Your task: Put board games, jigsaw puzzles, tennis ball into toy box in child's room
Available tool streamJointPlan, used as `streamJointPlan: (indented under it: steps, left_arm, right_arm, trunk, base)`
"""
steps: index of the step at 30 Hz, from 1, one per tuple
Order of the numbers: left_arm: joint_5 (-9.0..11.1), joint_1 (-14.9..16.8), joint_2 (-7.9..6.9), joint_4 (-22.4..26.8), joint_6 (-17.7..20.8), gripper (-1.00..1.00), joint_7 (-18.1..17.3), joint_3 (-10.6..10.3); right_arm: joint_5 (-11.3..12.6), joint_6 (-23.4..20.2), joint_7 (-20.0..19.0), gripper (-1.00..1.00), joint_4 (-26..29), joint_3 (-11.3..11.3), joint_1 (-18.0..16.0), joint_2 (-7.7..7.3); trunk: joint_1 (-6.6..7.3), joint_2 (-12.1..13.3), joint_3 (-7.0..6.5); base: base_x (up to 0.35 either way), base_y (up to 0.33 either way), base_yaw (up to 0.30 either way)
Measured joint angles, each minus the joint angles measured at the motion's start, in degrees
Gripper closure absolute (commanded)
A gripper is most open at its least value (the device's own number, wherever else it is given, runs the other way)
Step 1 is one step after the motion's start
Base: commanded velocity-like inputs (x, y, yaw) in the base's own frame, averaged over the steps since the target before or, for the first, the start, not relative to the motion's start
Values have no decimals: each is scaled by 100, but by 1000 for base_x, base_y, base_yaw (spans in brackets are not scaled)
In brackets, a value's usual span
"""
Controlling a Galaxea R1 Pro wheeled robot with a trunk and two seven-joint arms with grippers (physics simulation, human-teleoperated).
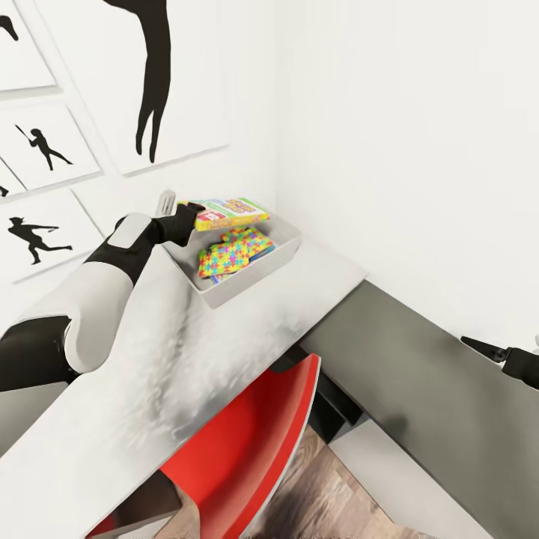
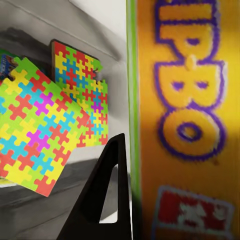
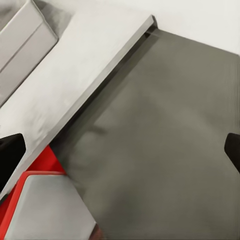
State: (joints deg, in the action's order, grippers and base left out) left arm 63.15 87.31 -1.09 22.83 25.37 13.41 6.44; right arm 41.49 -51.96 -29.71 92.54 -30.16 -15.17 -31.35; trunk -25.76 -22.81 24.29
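1. Pale grey worktop (image 1: 247,329) in the head view: the left gripper (image 1: 186,218) pinches the SKIP BO box (image 1: 228,212) over the toy box (image 1: 258,271), which holds jigsaw puzzles (image 1: 233,253).
2. Left wrist view: a black finger (image 2: 102,197) presses the box's yellow face.
3. Right wrist view: the right gripper (image 3: 122,152) is spread wide above the dark grey side panel (image 3: 165,150).

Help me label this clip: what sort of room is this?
Probably a child's bedroom or playroom: black baseball-player silhouette prints on the white wall, bright multicoloured jigsaw squares in a pale grey bin, and a red chair.
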Motion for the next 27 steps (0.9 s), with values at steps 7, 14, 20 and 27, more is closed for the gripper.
streamJointPlan:
  steps: [7, 14, 20, 27]
  left_arm:
    - [12, -4, 4, 0, 7, 100, -30, -2]
    - [19, -6, 3, 0, 10, 100, -119, 0]
    - [23, -5, 2, 0, 11, 100, -177, 4]
    - [43, -4, 11, 18, -1, 100, -484, 0]
  right_arm:
    - [-2, -135, -115, -100, 0, 0, -7, -2]
    - [-4, -202, -224, -100, 2, -4, -11, -2]
    - [-5, -220, -246, -100, 2, -8, -9, -2]
    - [-5, -227, -257, -100, 3, -5, -13, -2]
  trunk:
    - [0, 0, 63]
    - [0, 0, 128]
    - [0, 0, 184]
    - [0, 0, 249]
  base:
    - [0, 0, 0]
    - [0, 0, 0]
    - [0, 0, 0]
    - [0, 0, 0]
